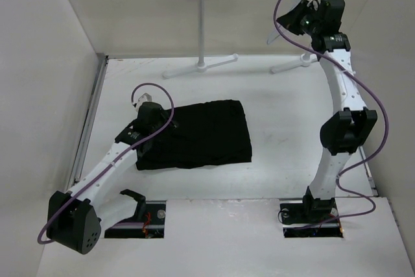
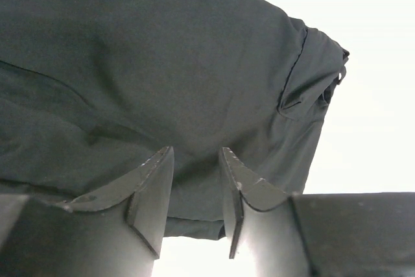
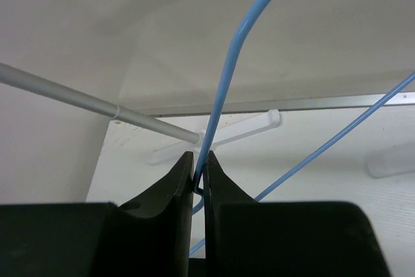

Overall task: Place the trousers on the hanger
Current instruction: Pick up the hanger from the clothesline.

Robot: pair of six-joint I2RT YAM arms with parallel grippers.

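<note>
Open counter [image 1: 285, 121] is left at centre right of the frame, between the trousers [image 1: 201, 134] spread in the middle and the right arm [image 1: 340, 131]; the top is barred by the rack [image 1: 201, 24].

No readable text, labels, brands, numbers or signs on anything in any view.

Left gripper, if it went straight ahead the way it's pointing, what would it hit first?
Probably the trousers: the left gripper, open, points straight at the black fabric; distance unclear.
</note>
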